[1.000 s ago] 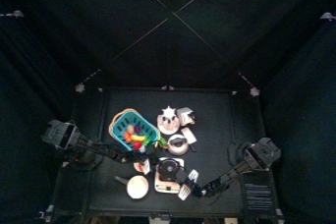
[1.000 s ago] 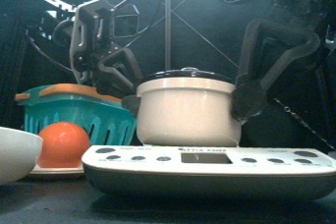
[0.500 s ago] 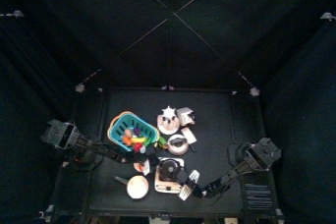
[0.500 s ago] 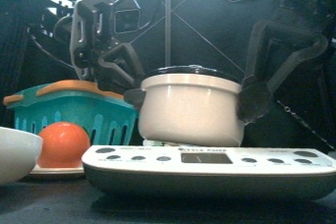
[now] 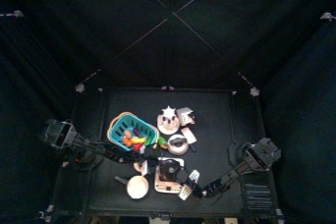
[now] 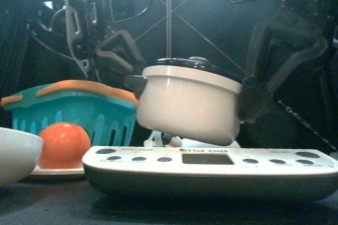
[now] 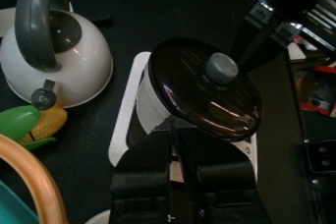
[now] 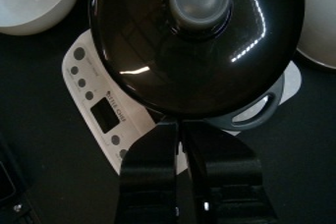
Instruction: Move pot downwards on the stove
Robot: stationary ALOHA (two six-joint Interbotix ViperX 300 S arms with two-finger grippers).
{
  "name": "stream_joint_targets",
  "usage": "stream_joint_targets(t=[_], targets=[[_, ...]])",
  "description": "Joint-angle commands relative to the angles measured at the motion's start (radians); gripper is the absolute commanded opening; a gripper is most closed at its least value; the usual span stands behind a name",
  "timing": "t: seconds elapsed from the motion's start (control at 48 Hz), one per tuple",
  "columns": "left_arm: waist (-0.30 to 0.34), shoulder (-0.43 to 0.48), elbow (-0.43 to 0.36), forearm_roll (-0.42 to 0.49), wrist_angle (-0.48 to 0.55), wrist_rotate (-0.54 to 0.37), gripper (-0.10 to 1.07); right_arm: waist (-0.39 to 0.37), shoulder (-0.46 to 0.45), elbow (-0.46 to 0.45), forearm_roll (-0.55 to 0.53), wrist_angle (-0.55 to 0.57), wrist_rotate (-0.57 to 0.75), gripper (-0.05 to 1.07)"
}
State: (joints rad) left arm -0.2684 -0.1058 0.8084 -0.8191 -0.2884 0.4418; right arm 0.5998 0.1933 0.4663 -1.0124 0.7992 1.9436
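Observation:
The pot, white with a dark lid, hangs tilted just above the white stove, its left side higher. My right gripper is shut on the pot's right edge. In the right wrist view its jaws meet the lid's rim over the stove. My left gripper rises at the pot's left side. In the left wrist view its jaws stand against the near edge of the pot, closed on it. From above, the pot is near the table's front.
A teal basket of colourful items stands at the left, with an orange ball and a white bowl in front of it. A white kettle stands behind the stove.
The pot has risen off the stove and tipped, its left side going higher. Only the left arm rose with it, up and to the left.

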Motion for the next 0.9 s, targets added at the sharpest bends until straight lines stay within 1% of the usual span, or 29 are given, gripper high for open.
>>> stream_joint_targets(t=[0.0,0.271,0.396,0.521,0.583,0.667,0.729,0.792,0.875], targets=[[-0.006,-0.02,-0.006,0.017,-0.008,0.0,0.45,-0.006,-0.051,-0.011,-0.006,0.005,0.002,0.27],[-0.011,0.015,-0.009,0.018,-0.005,-0.002,0.45,-0.006,-0.051,-0.011,-0.006,0.006,0.002,0.27],[-0.009,0.005,-0.003,0.015,-0.003,-0.002,0.45,-0.006,-0.051,-0.011,-0.006,0.006,0.002,0.27],[-0.011,-0.028,0.018,0.005,0.014,-0.005,0.45,-0.005,-0.051,-0.011,-0.006,0.009,0.002,0.27],[-0.017,-0.032,0.029,-0.031,0.029,-0.008,0.45,-0.006,-0.052,-0.008,-0.009,0.017,0.0,0.27],[-0.02,-0.021,0.038,-0.112,0.048,-0.008,0.45,-0.006,-0.054,-0.002,-0.011,0.041,-0.002,0.27],[-0.025,-0.021,0.043,-0.155,0.058,-0.005,0.45,-0.008,-0.064,0.008,-0.011,0.071,-0.006,0.27],[-0.031,-0.031,0.051,-0.176,0.077,-0.003,0.45,-0.009,-0.087,0.023,-0.011,0.104,-0.009,0.27],[-0.038,-0.063,0.074,-0.178,0.103,-0.005,0.45,-0.006,-0.127,0.046,-0.011,0.144,-0.009,0.27]])
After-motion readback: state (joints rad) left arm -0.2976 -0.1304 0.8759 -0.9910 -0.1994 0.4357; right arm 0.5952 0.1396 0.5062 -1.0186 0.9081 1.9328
